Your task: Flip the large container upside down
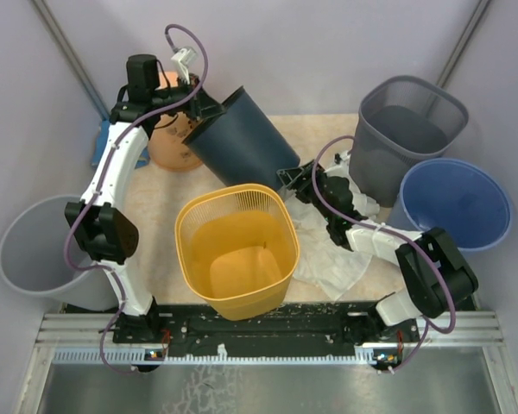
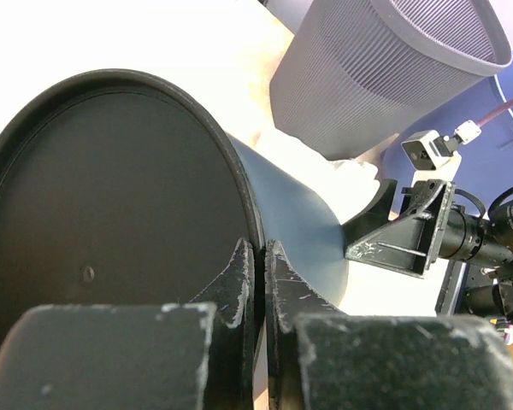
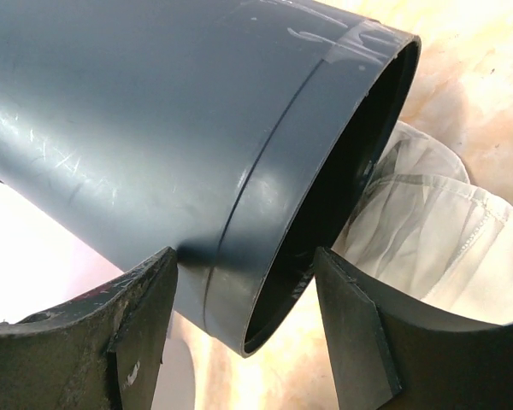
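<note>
The large container [image 1: 242, 142] is a dark blue bin, held tilted between both arms above the table, its upper-left end raised. My left gripper [image 1: 197, 110] is shut on the rim of that raised end; in the left wrist view its jaws [image 2: 261, 252] pinch the thin wall, with the dark round face on the left and the blue side [image 2: 299, 213] on the right. My right gripper [image 1: 293, 178] is open at the lower end. In the right wrist view its fingers [image 3: 244, 256] straddle that end's edge of the bin [image 3: 154, 111].
A yellow basket [image 1: 233, 191] stands just in front of the bin. A grey mesh bin [image 1: 388, 164] and a blue tub [image 1: 466, 233] stand at the right. A grey bin [image 1: 17, 259] is at the left, an orange pot [image 1: 168, 147] behind. White cloth [image 1: 337, 259] lies under the right arm.
</note>
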You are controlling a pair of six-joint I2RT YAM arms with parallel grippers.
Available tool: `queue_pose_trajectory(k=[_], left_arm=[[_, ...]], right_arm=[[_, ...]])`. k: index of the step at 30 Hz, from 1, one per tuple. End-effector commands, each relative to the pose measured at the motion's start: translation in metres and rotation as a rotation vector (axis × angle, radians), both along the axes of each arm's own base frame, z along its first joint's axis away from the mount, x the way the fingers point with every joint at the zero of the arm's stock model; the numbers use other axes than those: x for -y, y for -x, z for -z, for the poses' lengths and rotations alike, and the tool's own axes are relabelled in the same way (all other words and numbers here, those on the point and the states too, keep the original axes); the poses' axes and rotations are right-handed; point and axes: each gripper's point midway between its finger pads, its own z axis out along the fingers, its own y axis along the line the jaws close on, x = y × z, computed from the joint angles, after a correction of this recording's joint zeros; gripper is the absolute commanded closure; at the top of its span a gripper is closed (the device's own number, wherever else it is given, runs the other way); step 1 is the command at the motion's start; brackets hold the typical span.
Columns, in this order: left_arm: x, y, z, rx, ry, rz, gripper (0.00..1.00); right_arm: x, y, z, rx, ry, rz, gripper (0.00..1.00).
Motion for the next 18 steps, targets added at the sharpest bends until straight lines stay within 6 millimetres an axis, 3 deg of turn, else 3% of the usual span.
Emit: queue_pose_trajectory(k=[1, 6, 11, 15, 18], left_arm=[[0.005, 0.028, -0.101, 0.313, 0.063, 0.051, 1.0], [0.029, 0.036, -0.091, 0.321, 0.029, 0.076, 1.0], [0.046, 0.049, -0.078, 0.327, 0.0, 0.083, 1.0], [0.055, 0.059, -0.087, 0.35, 0.02, 0.113, 1.0], [0.062, 0.065, -0.095, 0.368, 0.029, 0.134, 1.0]], right_arm=[[0.001, 0.001, -0.011, 0.053, 0.023, -0.004, 0.35], [-0.006, 0.003, -0.003, 0.044, 0.047, -0.045, 0.35], [-0.005, 0.008, 0.027, -0.075, 0.114, -0.063, 0.35], [0.007, 0.018, 0.044, -0.166, 0.139, -0.021, 0.35], [0.028, 0.029, 0.056, -0.233, 0.179, 0.054, 0.35]])
